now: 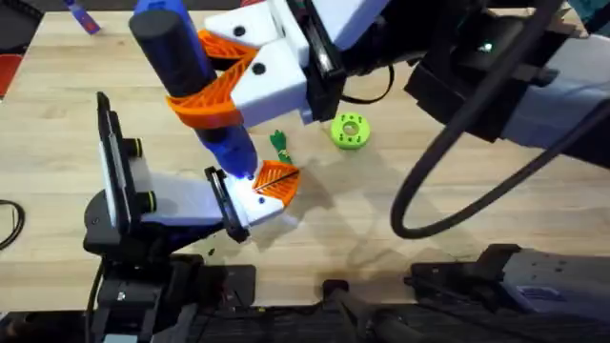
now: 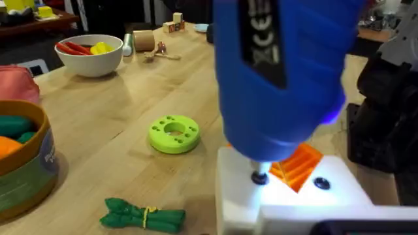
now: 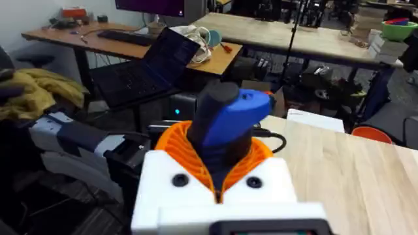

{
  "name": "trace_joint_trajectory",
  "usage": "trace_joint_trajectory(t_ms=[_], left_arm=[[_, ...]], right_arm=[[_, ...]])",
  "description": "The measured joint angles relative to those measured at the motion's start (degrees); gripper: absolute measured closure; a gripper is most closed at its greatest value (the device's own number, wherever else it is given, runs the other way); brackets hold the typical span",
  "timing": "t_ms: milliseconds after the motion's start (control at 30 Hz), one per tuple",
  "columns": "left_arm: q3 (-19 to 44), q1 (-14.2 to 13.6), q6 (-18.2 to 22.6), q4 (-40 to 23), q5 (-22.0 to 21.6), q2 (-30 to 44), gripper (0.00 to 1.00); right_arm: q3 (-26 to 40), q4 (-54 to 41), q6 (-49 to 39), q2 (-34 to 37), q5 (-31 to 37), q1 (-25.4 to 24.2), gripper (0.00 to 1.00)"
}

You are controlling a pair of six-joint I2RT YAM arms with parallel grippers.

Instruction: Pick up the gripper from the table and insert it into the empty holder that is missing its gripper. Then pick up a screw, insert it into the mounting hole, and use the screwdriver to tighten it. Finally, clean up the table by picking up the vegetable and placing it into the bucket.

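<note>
The blue screwdriver (image 1: 224, 133) stands nearly upright, held by my right gripper (image 1: 217, 90), whose orange pads are shut around its body (image 3: 228, 121). Its metal tip (image 2: 260, 175) presses on a screw hole in the white holder (image 2: 281, 202) of my left gripper (image 1: 274, 183). The orange gripper wedge (image 2: 297, 166) sits in that holder, and the left fingers look closed together. The dark green vegetable (image 1: 278, 143) lies on the table just beyond the left gripper, and the left wrist view has the vegetable (image 2: 144, 215) to the left of the holder.
A lime-green disc with holes (image 1: 350, 131) lies right of the vegetable. In the left wrist view a bucket (image 2: 29, 173) holding toy food stands beside the vegetable, with a white bowl (image 2: 89, 55) farther off. The right arm's body and cable (image 1: 457, 152) span the table's right side.
</note>
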Motion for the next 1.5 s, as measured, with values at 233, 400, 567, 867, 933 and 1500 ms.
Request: trace_joint_trajectory(t_ms=[233,400,567,867,933,1500], left_arm=[[0.00,0.00,0.01,0.00,0.00,0.00,0.988],[0.00,0.00,0.00,0.00,0.00,0.00,0.988],[0.00,0.00,0.02,0.02,-0.02,0.00,0.988],[0.00,0.00,0.02,0.00,-0.02,0.01,0.988],[0.00,0.00,0.02,0.00,-0.02,0.00,0.988],[0.00,0.00,0.02,0.00,-0.02,0.00,0.988]], right_arm=[[0.00,0.02,-0.13,0.04,0.00,0.00,0.980],[0.00,-0.11,-0.13,0.04,0.00,0.00,0.980],[-0.03,0.37,-0.12,0.07,-0.03,0.00,0.980],[-0.20,9.28,2.72,-0.47,0.02,-1.01,0.980],[-0.20,8.85,2.97,-0.77,0.02,-1.77,0.980],[12.49,-43.43,-6.65,-1.77,12.42,-14.46,0.980]])
